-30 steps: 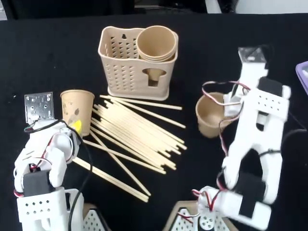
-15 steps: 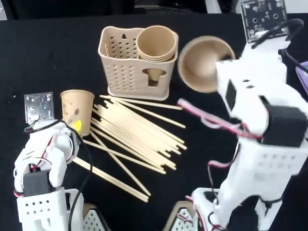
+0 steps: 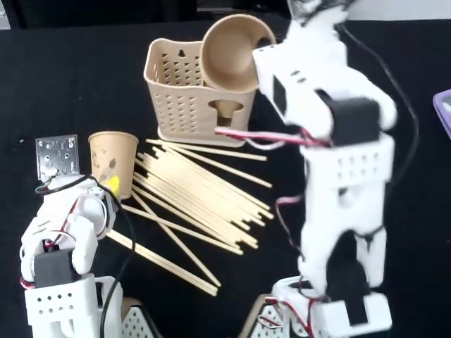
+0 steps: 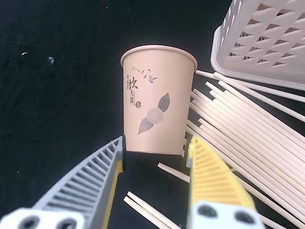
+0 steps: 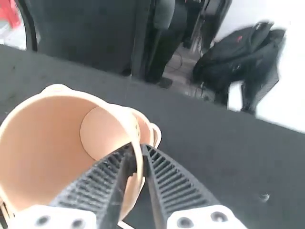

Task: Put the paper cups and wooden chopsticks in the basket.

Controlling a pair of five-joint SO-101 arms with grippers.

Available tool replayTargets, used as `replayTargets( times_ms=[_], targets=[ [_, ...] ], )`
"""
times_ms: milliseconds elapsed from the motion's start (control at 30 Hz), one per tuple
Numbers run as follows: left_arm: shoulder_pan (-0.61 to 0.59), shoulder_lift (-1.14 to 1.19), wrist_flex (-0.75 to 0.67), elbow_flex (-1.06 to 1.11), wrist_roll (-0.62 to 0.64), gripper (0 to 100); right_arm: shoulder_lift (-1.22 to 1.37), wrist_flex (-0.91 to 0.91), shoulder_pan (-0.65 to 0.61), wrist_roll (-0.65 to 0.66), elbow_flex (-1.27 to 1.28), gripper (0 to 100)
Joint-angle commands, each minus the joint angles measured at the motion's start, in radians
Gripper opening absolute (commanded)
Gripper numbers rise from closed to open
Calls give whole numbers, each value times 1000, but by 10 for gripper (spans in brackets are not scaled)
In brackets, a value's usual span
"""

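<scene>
Right gripper, pinching wall of tilted paper cup above basket at 12 o'clock. If released askew, cup may topple out. Left gripper agape, empty.

Two white plastic arms, the left arm and the right arm, carry black motor blocks and looping red, black and white cables, the left gripper ribbed grey and yellow, the right gripper ribbed black.

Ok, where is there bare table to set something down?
Widest bare table lies left of the basket, beyond the printed cup. Another strip lies right of the right arm. Crowded: chopsticks spread before the basket; right claw holds a tilted cup above it.
</scene>
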Motion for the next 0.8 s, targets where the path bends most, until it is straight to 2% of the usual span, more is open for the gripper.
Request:
replayTargets(
  times_ms=[0,233,633,767],
  targets=[
    [-5,-9,-9,-8,-3,223,47,-17,-18,-9,-82,11],
    [-5,-9,-9,-8,-3,223,147,69,-12,-2,-182,11],
    [-5,-9,-8,-8,-3,223,295,-5,-15,-2,-193,17],
    [-5,-9,-8,-8,-3,223,297,0,-20,-2,-193,123]
  ],
)
